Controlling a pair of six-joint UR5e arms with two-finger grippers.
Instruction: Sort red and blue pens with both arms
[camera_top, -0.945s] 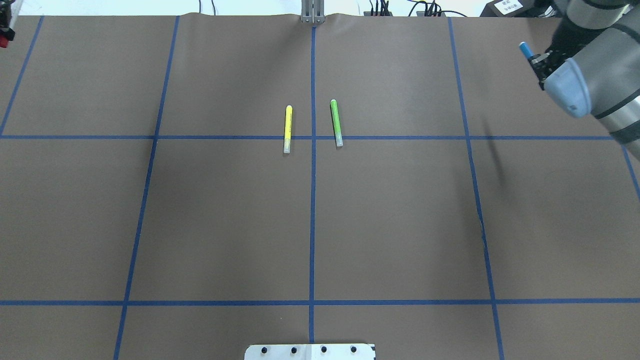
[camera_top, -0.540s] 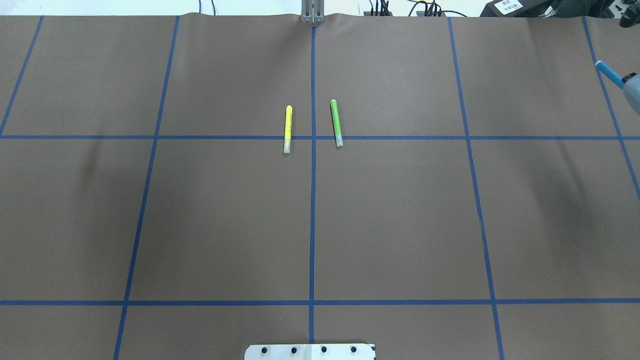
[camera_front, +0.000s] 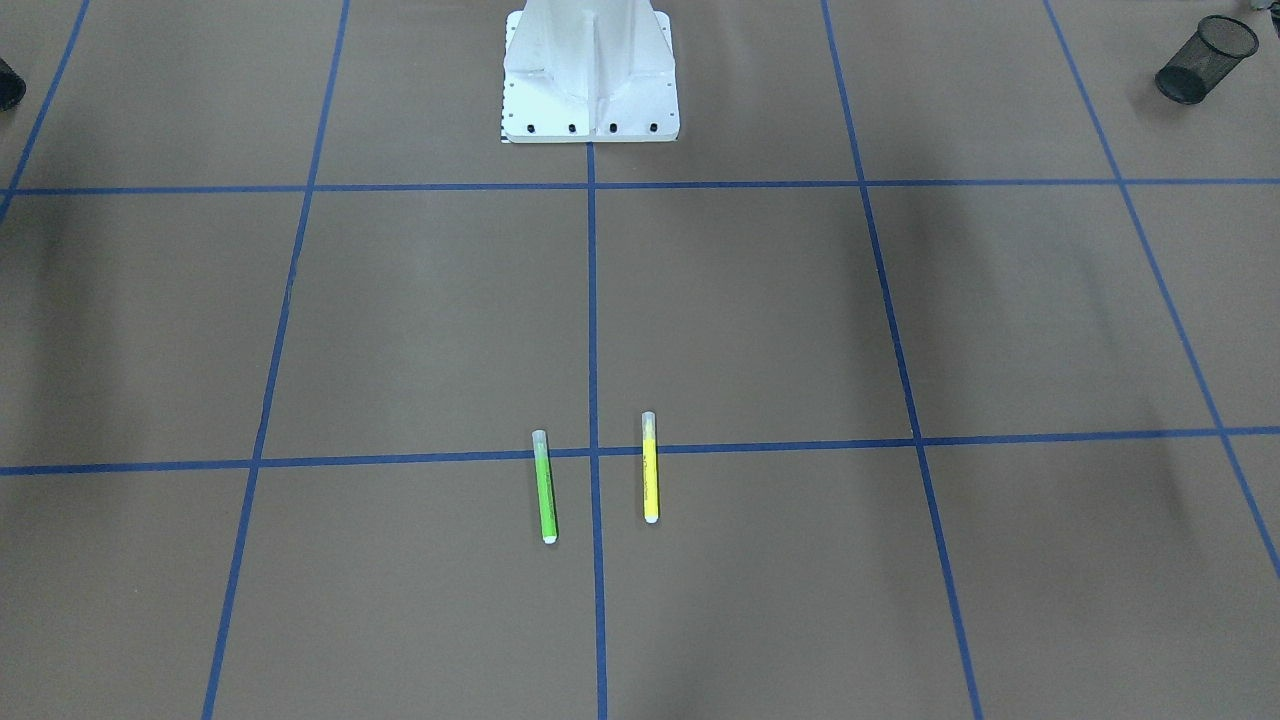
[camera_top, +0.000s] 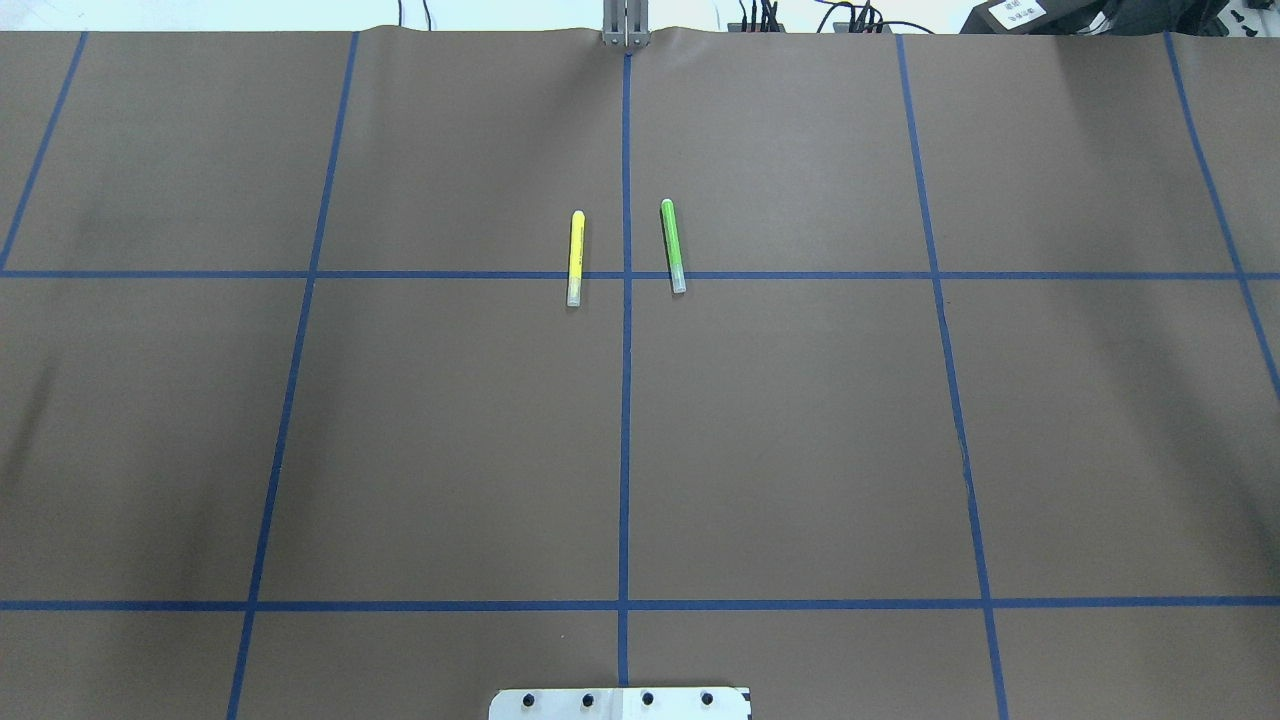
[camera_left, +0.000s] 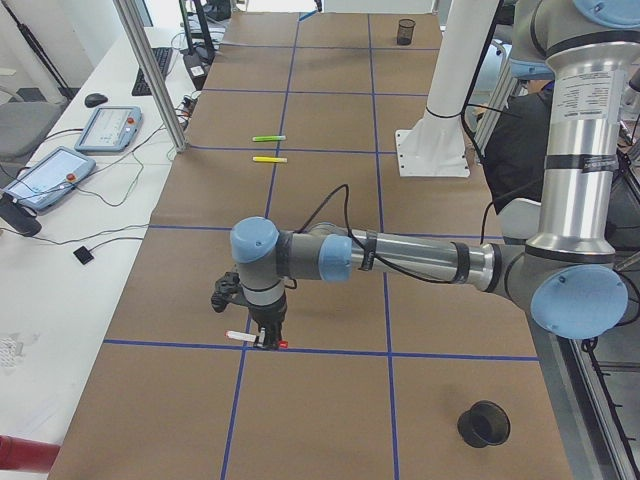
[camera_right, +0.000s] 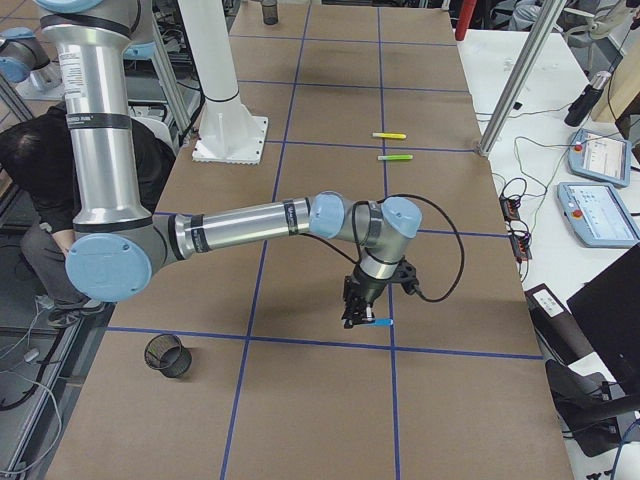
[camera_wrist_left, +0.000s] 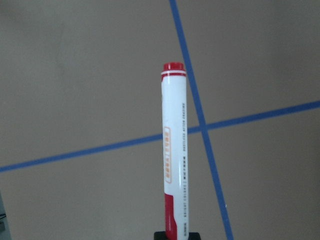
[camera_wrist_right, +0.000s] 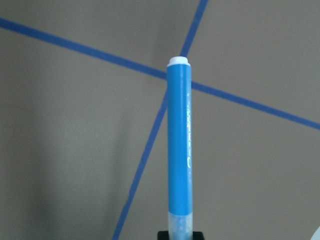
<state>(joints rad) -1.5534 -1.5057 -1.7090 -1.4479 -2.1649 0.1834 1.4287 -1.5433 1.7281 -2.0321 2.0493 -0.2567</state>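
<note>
The red pen (camera_wrist_left: 174, 150), a white marker with red cap and red end, sticks out of my left gripper (camera_left: 264, 338), which is shut on it. It hangs well above a blue tape crossing near the table's left end. The blue pen (camera_wrist_right: 180, 145) is clamped in my right gripper (camera_right: 360, 316), well above a tape crossing near the table's right end. In the side views the red pen (camera_left: 240, 336) and blue pen (camera_right: 382, 321) lie about level. Both arms are outside the overhead and front-facing views.
A green pen (camera_top: 673, 246) and a yellow pen (camera_top: 576, 258) lie side by side at the table's centre line. Black mesh cups (camera_left: 484, 424) (camera_right: 167, 355) stand near the robot-side corners. The white pedestal (camera_front: 590, 70) stands mid-table. A person (camera_right: 40, 170) crouches behind the robot.
My right gripper with the blue pen has moved right, out of the overhead view. The left gripper, at the top left edge earlier, has also left that view.
</note>
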